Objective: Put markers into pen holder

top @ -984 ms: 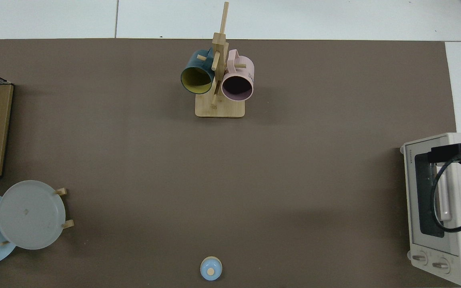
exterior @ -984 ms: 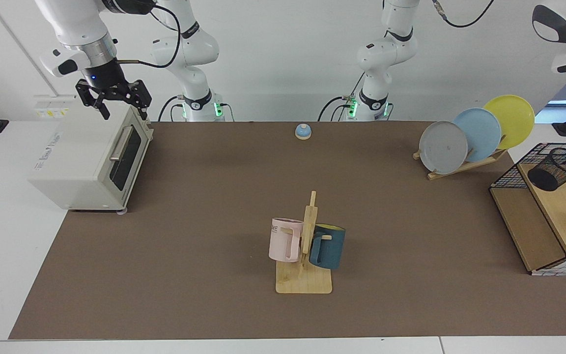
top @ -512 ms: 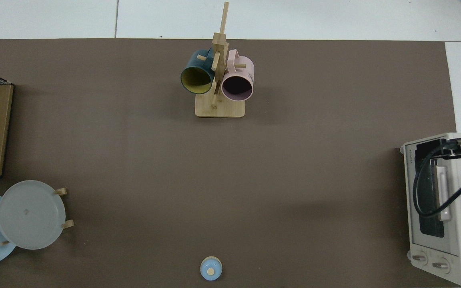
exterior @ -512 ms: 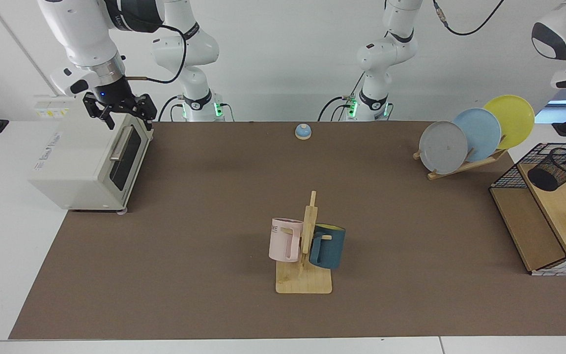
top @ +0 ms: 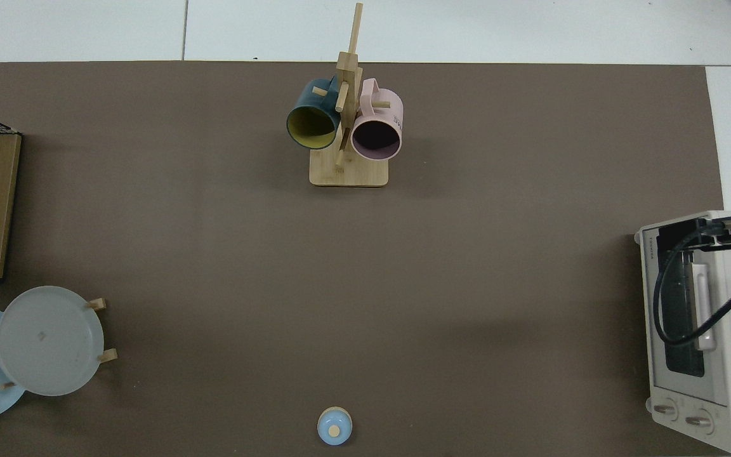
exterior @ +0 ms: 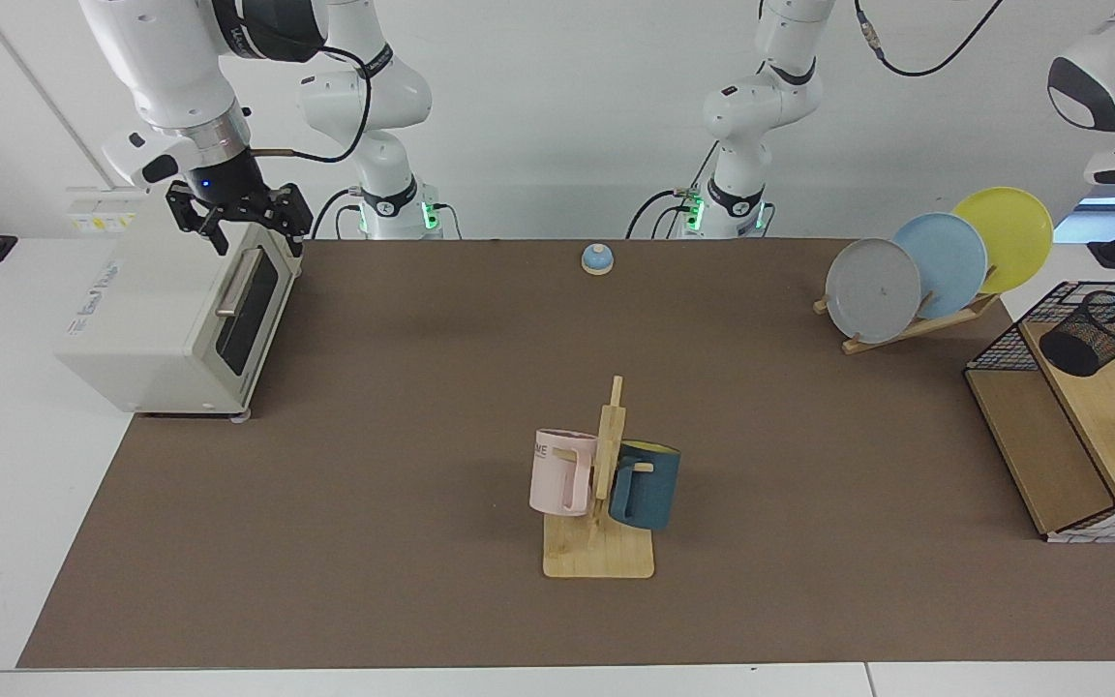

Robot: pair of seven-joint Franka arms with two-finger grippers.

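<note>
Putting the marker in my left gripper into the pen holder.

My right gripper hangs just above the top front edge of the boxy cream-white toaster oven, its black fingers spread apart around nothing. My left arm rises off the far side of the table; its gripper is out of view, so I cannot tell how its fingers stand. The small black metal-mesh pen holder sits tilted on the upper wooden shelf of the black wire-grid rack. A pale slim shape at the frame's edge beside it is the marker, and no other marker shows. I judge the step to be putting the held marker into the pen holder. That calls for my left gripper to let go of the marker in the holder.
</note>
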